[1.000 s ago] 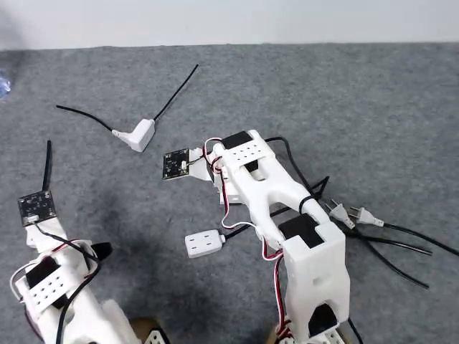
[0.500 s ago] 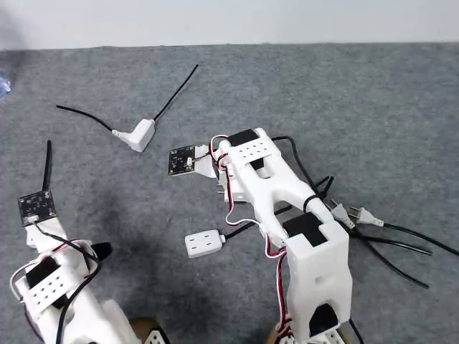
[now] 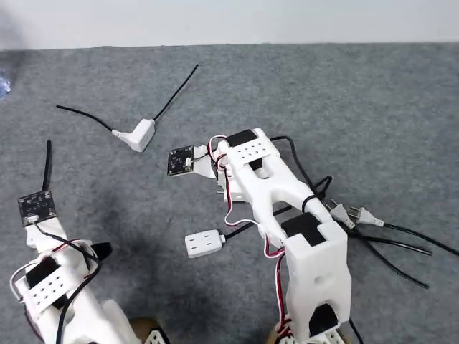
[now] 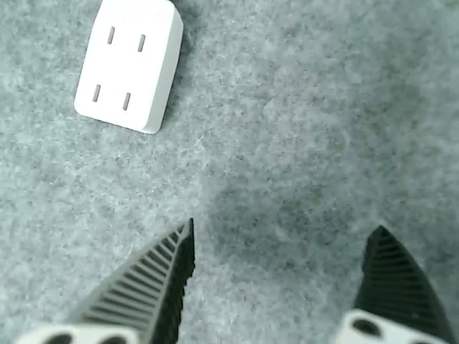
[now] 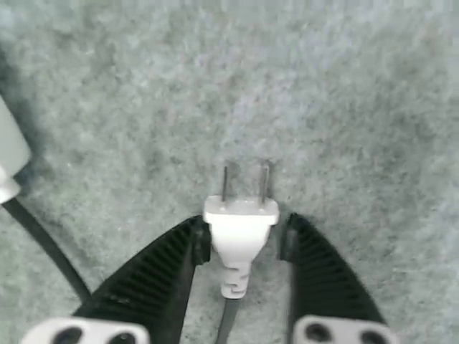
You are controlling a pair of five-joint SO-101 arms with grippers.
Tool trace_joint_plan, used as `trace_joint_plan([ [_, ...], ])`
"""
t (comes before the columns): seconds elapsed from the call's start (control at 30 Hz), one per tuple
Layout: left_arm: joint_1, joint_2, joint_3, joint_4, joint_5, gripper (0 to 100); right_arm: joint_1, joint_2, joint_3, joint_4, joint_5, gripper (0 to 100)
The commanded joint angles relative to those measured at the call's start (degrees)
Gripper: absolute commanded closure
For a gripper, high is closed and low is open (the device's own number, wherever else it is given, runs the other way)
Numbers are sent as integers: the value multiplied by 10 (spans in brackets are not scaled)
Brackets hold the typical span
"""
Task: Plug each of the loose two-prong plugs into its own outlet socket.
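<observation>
My right gripper (image 5: 242, 231) is closing on a white two-prong plug (image 5: 241, 215), around its body just above the grey mat, with the prongs pointing away from the wrist. In the high view this gripper (image 3: 217, 185) sits under the right arm near the table's middle. A white outlet block (image 3: 203, 244) lies just in front of it, towards the arm bases. Two more loose plugs (image 3: 351, 213) on black cables lie to the right of the right arm. My left gripper (image 4: 283, 244) hangs open over bare mat, with the slotted outlet block (image 4: 129, 64) a short way beyond its fingertips.
A white angled connector (image 3: 136, 134) with thin black cables lies at the back left. Black cables (image 3: 401, 240) trail off to the right. The left arm (image 3: 54, 279) stands at the front left corner. Grey mat covers the whole table.
The right arm's wrist has shifted slightly to the right with the plug not yet held. The left arm has not moved.
</observation>
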Motion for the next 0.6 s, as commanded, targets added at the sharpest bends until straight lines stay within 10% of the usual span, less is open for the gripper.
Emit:
trace_joint_plan([
  [0.0, 1, -11, -23, 3, -4, 647, -3, 13, -22, 2, 13, 969],
  [0.2, 11, -11, -23, -3, -2, 647, -6, -22, -25, 31, 11, 991],
  [0.57, 336, -38, -91, 3, 25, 690, -41, -293, -42, 205, -121, 991],
])
